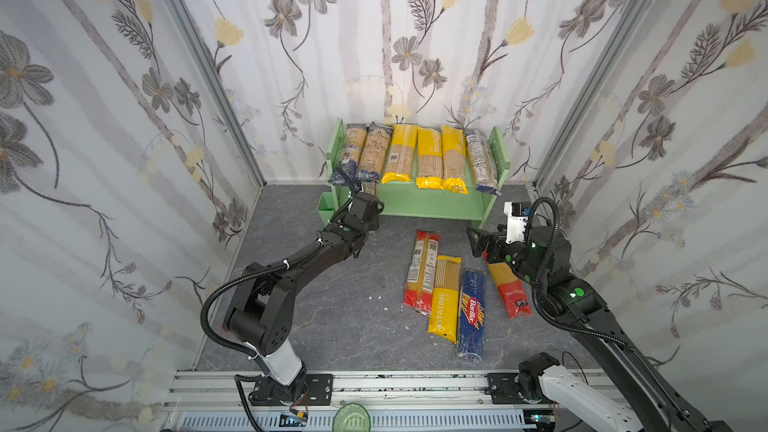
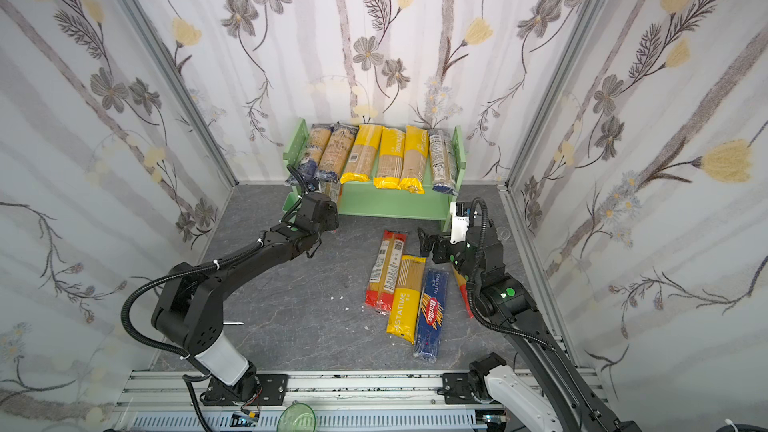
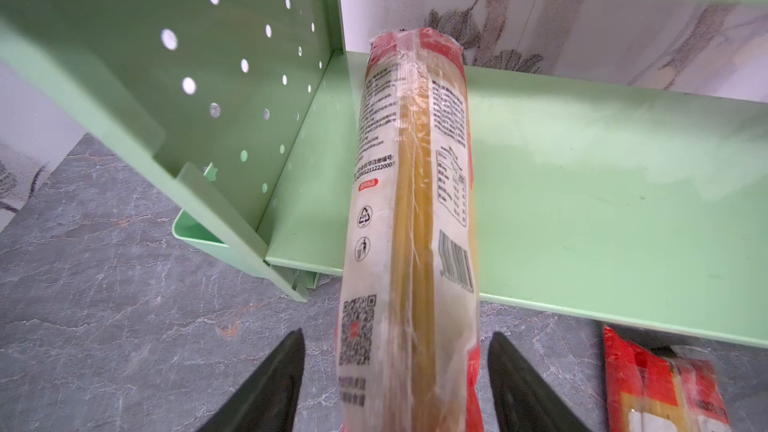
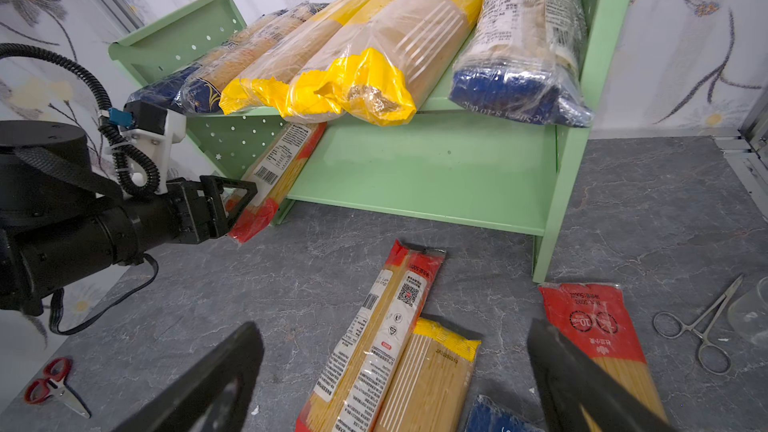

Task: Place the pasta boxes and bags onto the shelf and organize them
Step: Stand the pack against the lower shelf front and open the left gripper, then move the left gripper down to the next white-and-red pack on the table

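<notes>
Left tool (image 3: 397, 334) stands with jaws parted clear of the red-ended pack (image 3: 411, 184) lying on the lower board of the shelf (image 3: 582, 201) beside its side panel, near end overhanging; a finger snagging on withdrawal could drag it off; right tool (image 4: 392, 326) likewise agape.

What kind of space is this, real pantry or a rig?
Likely a staged robot test cell: floral-papered wall panels on aluminium posts, arm bases bolted to a front rail, one small green shelf.
</notes>
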Action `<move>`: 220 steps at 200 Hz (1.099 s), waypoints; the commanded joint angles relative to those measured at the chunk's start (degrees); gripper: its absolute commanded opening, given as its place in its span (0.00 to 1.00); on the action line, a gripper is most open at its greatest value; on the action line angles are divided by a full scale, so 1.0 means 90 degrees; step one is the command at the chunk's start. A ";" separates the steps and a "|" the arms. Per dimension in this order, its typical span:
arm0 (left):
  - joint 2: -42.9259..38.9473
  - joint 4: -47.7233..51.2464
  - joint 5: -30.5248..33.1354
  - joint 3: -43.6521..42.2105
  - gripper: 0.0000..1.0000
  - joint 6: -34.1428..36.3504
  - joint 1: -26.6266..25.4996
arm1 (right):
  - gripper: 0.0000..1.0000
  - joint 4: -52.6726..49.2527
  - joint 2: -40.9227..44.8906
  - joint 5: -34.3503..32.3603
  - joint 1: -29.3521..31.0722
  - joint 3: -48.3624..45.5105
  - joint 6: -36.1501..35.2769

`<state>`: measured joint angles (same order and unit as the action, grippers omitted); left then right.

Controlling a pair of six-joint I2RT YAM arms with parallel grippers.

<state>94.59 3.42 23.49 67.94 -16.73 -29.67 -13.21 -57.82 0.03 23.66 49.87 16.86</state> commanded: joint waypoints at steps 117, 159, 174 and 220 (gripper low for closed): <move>-0.2108 -0.0163 -0.0688 -0.2268 1.00 -0.1294 -0.0676 | 1.00 -0.0309 0.0120 -0.0258 0.0023 0.0116 0.0300; -0.2682 -0.0185 -0.0498 -0.2847 1.00 -0.1757 -0.1719 | 1.00 -0.0460 0.0370 -0.0335 0.0122 0.0003 0.0477; -0.2686 -0.0227 -0.0247 -0.3025 1.00 -0.1963 -0.2182 | 1.00 -0.0569 0.0426 -0.0553 0.0215 -0.0014 0.0536; -0.2656 -0.1147 0.0014 -0.3901 1.00 -0.2683 -0.3150 | 1.00 -0.0697 0.0657 -0.0734 0.0554 -0.0177 0.0805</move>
<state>70.61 -0.40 20.91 35.57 -35.79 -55.09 -18.70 -52.73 -4.62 27.44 48.97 22.04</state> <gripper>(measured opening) 0.997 0.996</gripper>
